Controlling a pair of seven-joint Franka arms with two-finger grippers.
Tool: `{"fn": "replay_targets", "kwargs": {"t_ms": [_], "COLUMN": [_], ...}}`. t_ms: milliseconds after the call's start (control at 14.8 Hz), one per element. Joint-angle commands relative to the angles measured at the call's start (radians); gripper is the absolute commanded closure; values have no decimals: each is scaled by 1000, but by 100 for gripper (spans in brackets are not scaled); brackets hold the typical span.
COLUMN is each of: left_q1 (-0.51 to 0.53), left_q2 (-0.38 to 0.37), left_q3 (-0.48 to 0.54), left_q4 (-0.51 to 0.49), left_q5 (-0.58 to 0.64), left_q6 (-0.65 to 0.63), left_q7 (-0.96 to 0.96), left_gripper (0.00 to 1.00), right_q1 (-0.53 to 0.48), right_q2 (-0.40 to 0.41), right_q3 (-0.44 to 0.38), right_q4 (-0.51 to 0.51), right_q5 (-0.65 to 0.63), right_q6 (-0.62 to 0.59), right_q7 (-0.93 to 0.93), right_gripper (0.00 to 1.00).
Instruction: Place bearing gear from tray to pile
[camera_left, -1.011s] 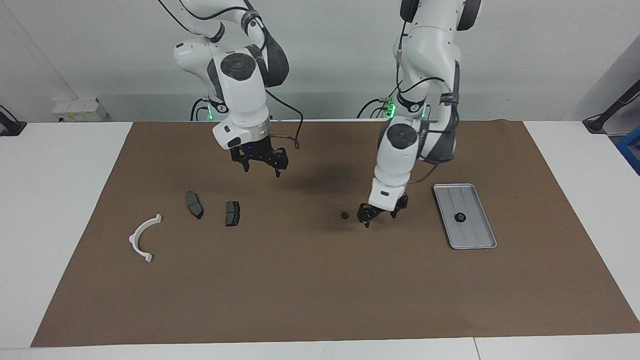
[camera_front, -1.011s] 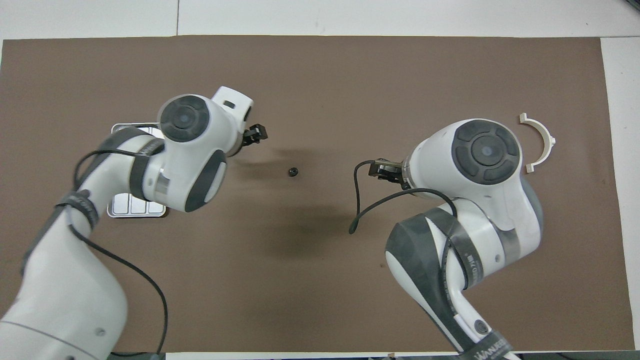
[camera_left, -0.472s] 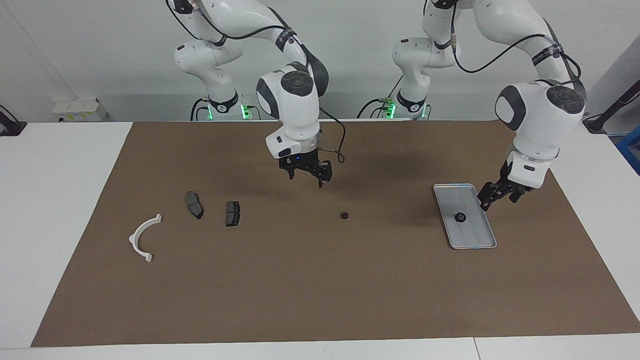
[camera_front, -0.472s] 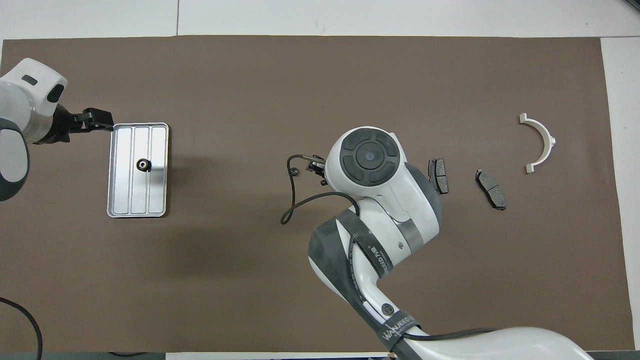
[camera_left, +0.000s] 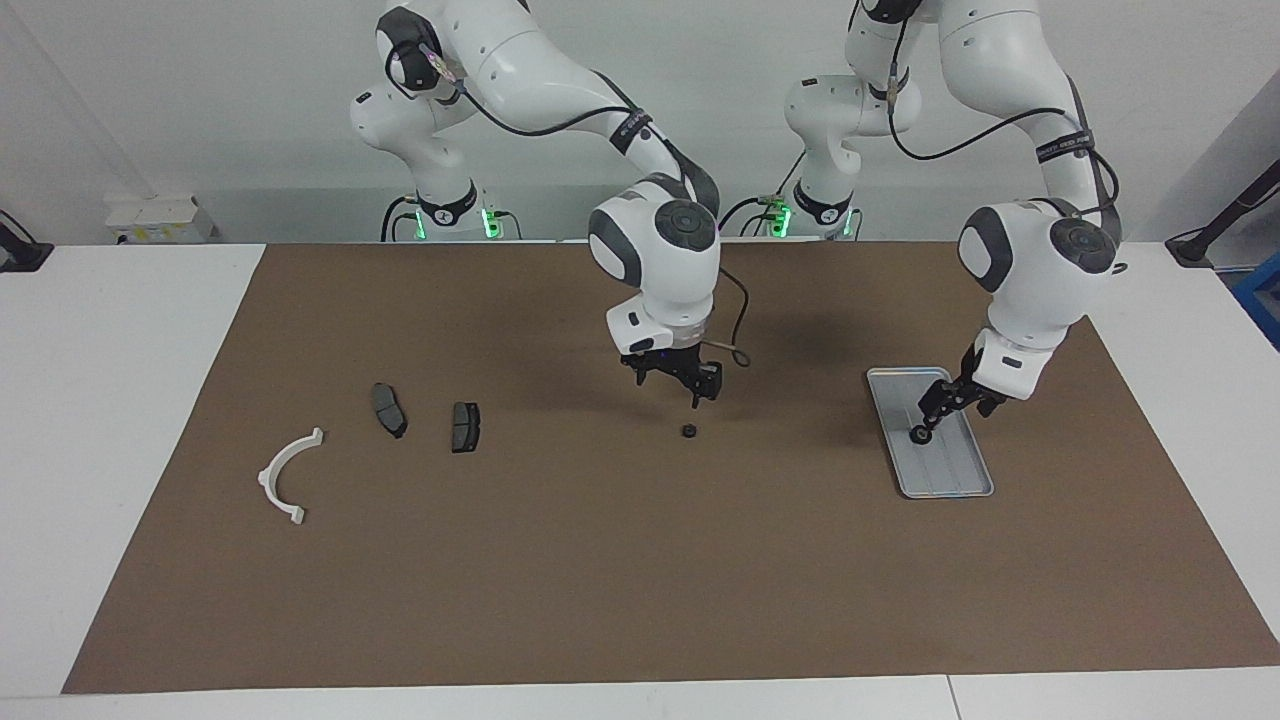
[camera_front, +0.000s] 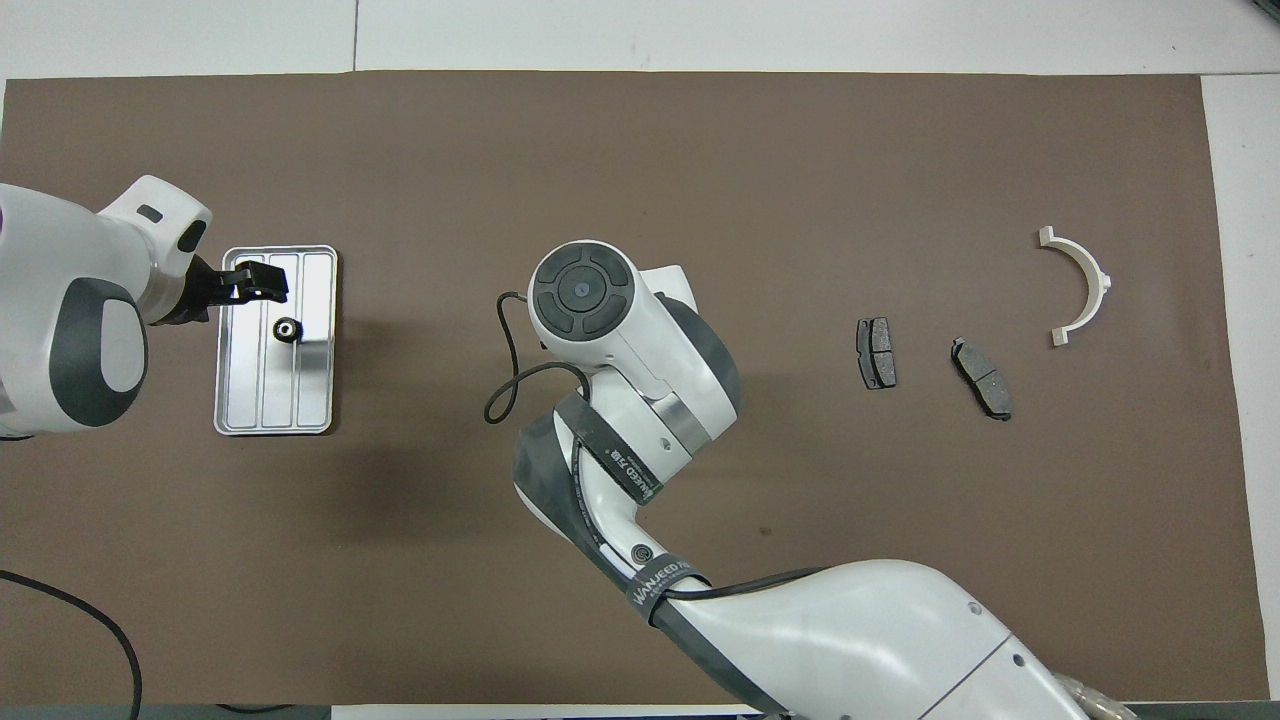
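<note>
The silver tray (camera_left: 940, 480) lies on the brown mat at the left arm's end and also shows in the overhead view (camera_front: 262, 400). A small black bearing gear (camera_left: 918, 434) sits on it (camera_front: 287, 329). My left gripper (camera_left: 950, 412) is open and low over the tray, its fingertips still higher than that gear. A second bearing gear (camera_left: 689, 431) lies on the mat mid-table. My right gripper (camera_left: 672, 385) is open and hangs just above it; its arm hides this gear in the overhead view. The pile is a white half-ring bracket (camera_left: 285, 475) and two brake pads (camera_left: 389, 409) (camera_left: 465, 426).
The brown mat (camera_left: 600, 580) covers most of the white table. The pile lies at the right arm's end, with the bracket (camera_front: 1085, 285) and the pads (camera_front: 877, 352) (camera_front: 982, 377) spread apart. The right arm's cable loops beside its wrist (camera_front: 505, 370).
My left gripper left the mat gear, swung past the tray and came back low over the tray's gear. My right gripper moved from near the pads to above the mat gear and lowered.
</note>
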Motion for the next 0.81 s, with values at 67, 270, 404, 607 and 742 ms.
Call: {"fn": "replay_targets", "kwargs": {"t_ms": [67,270,404,607,742], "left_q1": [-11,-11,-11,-12,-15], "left_q2": [5,52,54,57,59], "left_q3": [11,11,11,11,8], "left_q4": [-73,-78,-81,-108,-130], "left_q5": [-21,-21,-21,-21,-21], "left_q6": [77,134,134,158,192], "left_q7": [11,10,11,11,10], "left_gripper": [1,1,1,2,2], "right_q1": [3,-5,-2,-2,4], "right_q2": [129,177,209,229,241], "right_q3": [0,0,0,0,0], "right_q4": [185,214,235,237,236], "right_q5": [-16,-20,-20,-20,-22], "right_q6": [-26,-3,3,22,22], "right_q7": [33,33,32,32,33], "right_gripper": [0,0,0,0,0]}}
